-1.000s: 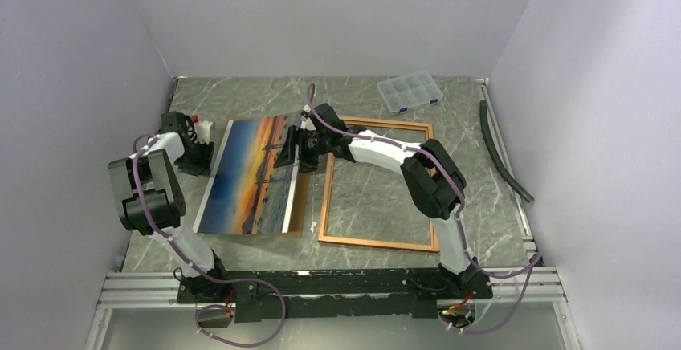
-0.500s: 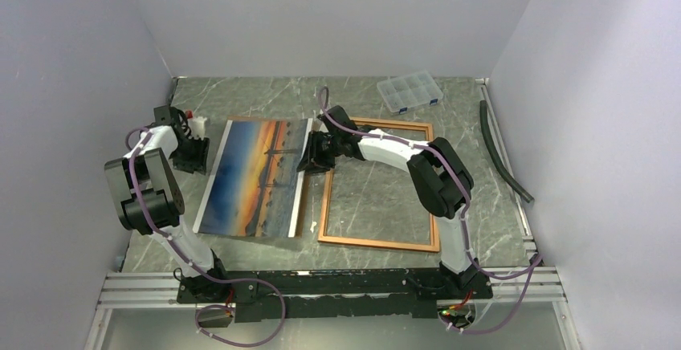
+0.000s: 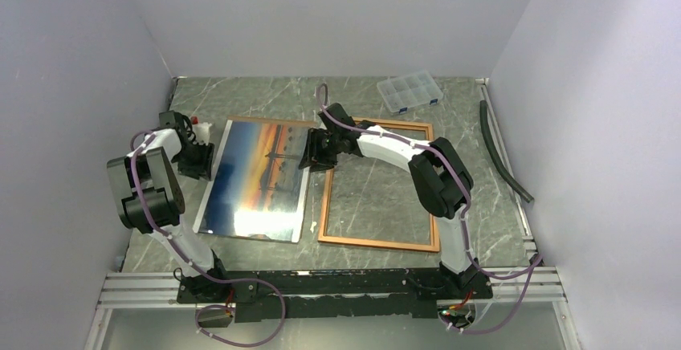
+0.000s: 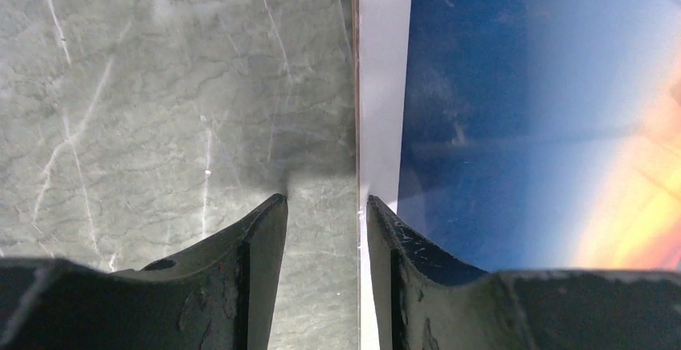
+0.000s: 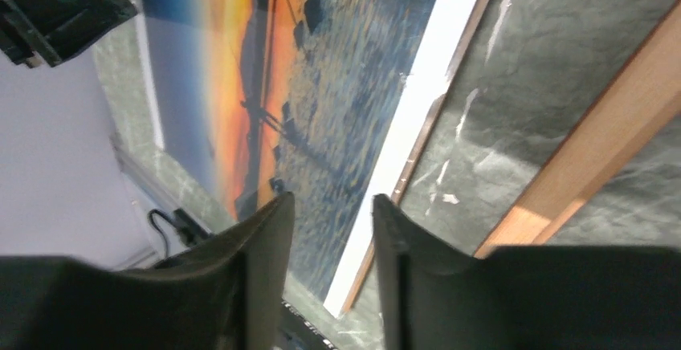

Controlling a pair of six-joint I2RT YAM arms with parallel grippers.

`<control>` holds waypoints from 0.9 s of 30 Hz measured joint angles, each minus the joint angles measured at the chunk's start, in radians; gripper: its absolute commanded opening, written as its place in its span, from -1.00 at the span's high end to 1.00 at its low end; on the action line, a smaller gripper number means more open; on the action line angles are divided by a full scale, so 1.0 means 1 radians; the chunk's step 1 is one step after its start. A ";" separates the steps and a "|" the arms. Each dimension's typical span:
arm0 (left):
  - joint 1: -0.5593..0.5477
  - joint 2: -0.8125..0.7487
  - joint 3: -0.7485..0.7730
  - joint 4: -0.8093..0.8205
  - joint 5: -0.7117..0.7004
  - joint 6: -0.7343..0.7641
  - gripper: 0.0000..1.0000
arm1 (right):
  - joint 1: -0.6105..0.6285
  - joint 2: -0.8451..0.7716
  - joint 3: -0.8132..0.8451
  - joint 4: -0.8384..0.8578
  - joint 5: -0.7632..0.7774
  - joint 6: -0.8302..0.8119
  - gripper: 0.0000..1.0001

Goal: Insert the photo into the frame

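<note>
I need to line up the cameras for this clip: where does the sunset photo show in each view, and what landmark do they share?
Top external: photo left of centre, beside the wooden frame.
Left wrist: photo fills the right half.
Right wrist: photo spans the upper left and centre.
Shared landmark: the green marbled table top, in all three.

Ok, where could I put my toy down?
Bare table runs along its back edge behind the photo, across to the compartment box, and down the right side between the frame and the black hose. The middle is crowded: photo, frame, left arm and right arm.
</note>
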 measured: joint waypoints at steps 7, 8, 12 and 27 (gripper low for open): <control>-0.005 0.001 0.000 0.020 0.012 -0.004 0.09 | 0.001 0.041 0.109 -0.103 0.149 -0.034 -0.44; -0.005 0.001 0.000 0.021 0.013 -0.004 0.10 | 0.001 0.056 0.129 -0.111 0.170 -0.039 -0.45; -0.007 0.001 0.000 0.027 0.016 -0.012 0.11 | 0.001 0.130 0.200 -0.143 0.233 -0.056 -0.45; -0.034 0.001 -0.011 0.070 0.016 -0.027 0.14 | -0.003 0.299 0.421 -0.177 0.345 -0.076 -0.55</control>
